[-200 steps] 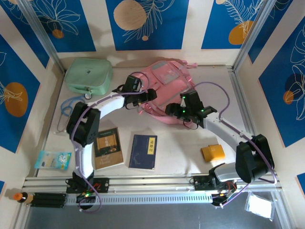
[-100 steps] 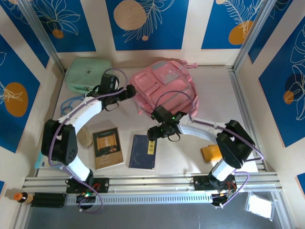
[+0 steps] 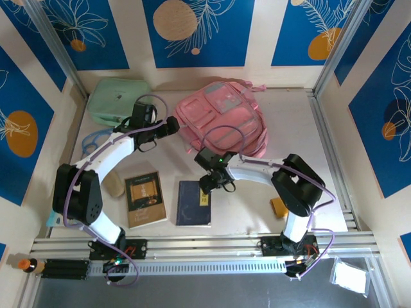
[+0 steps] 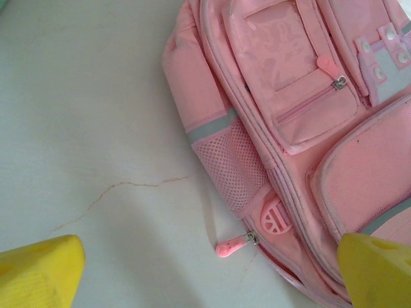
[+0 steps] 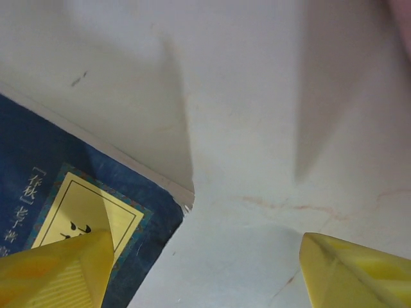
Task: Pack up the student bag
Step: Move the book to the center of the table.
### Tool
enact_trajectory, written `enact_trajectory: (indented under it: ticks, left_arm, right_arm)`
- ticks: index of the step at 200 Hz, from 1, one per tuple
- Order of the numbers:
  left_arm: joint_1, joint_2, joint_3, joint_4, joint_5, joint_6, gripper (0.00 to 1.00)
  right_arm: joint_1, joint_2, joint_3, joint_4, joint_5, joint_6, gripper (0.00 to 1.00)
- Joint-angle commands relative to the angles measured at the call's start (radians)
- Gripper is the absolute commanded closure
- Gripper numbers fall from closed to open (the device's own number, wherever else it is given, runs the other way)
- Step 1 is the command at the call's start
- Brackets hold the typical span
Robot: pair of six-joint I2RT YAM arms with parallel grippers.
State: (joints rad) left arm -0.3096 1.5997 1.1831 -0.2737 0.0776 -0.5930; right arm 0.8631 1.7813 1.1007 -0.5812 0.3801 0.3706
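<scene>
The bag [image 3: 221, 119], pink with grey patches, lies flat at the back of the table [image 3: 270, 173] with its zipped front pockets facing up, just right of a mint case [image 3: 117, 99]. The left gripper [image 4: 209, 253] hovers beside the bag's left edge, its 2 yellow fingers [image 4: 38, 273] spread wide with nothing between them. Seen from the left wrist, a pink zip pull [image 4: 231, 248] rests on the bare tabletop just below the bag's mesh side pocket [image 4: 234, 170], and a grey band crosses the fabric above that pocket.

In front of the bag, the right gripper [image 5: 205, 240] hangs over the far right corner of a blue book [image 5: 58, 186]. Its jaws stand apart and grip nothing: 1 finger [image 5: 58, 273] sits above the yellow label on the cover, the other above bare table. Whether the first finger touches the cover cannot be told.

From above, a brown book [image 3: 144, 199] lies just left of the blue one, the 2 apart. An orange block [image 3: 277, 206] shows partly behind the right arm, near the front edge.
</scene>
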Motion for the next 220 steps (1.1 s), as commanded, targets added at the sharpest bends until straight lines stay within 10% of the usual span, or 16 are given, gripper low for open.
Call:
enact_trajectory:
  ticks: [1, 101, 148, 220]
  left_arm:
    - [0.013, -0.031, -0.022, 0.004, -0.010, 0.001, 0.00]
    - [-0.007, -0.076, -0.177, -0.003, 0.120, -0.113, 0.00]
    - [-0.104, -0.150, -0.289, -0.018, 0.128, -0.197, 0.00]
    - [-0.145, -0.138, -0.331, 0.069, 0.123, -0.263, 0.00]
  right_arm:
    - [-0.021, 0.050, 0.032, -0.028, 0.110, 0.017, 0.23]
    - [-0.101, 0.090, 0.197, -0.010, -0.018, 0.112, 0.25]
    - [-0.185, 0.008, 0.085, 0.022, -0.355, 0.072, 0.32]
    - [-0.121, 0.101, 0.165, -0.080, -0.198, 0.029, 0.33]
